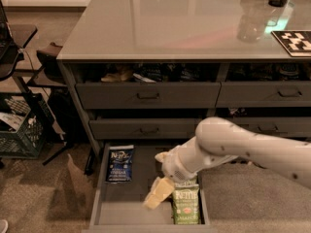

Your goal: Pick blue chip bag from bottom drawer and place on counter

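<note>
The blue chip bag [119,163] lies flat at the back left of the open bottom drawer [112,205], dark navy with a white script logo. My gripper [156,194] hangs over the middle of the drawer, to the right of and a little nearer than the bag, apart from it. My white arm [243,147] reaches in from the right. A green chip bag [185,205] lies in the drawer's right part, with others hidden under my arm. The counter [170,23] is a wide glossy grey top above the drawers.
Two handled drawers [148,95] sit above the bottom one, partly open with clutter inside. A clear cup [252,21] and a tag marker [294,41] stand on the counter's right. A black crate [22,130] and chair legs stand at left on the carpet.
</note>
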Tool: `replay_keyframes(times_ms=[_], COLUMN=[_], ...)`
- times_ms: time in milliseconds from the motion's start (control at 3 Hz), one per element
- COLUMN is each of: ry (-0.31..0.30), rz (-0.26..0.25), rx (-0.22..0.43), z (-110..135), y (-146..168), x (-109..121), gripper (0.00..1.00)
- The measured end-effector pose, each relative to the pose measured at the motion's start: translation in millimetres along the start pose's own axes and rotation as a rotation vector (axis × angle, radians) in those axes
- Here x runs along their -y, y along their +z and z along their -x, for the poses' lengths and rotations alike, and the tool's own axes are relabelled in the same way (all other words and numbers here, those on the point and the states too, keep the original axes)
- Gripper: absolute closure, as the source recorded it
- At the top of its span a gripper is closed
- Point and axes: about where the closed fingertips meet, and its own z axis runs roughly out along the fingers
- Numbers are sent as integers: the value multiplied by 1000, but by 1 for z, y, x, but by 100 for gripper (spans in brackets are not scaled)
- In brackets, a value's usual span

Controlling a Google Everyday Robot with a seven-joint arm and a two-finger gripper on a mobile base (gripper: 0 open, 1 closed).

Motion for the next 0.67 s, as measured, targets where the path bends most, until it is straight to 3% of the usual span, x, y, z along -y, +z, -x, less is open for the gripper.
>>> replay_keyframes(times_ms=[333, 667], ry=[51, 88], rz=[-5, -70], rx=[62, 139], z=[-6, -7], y=[65, 113], x=[19, 60], gripper=[0, 0])
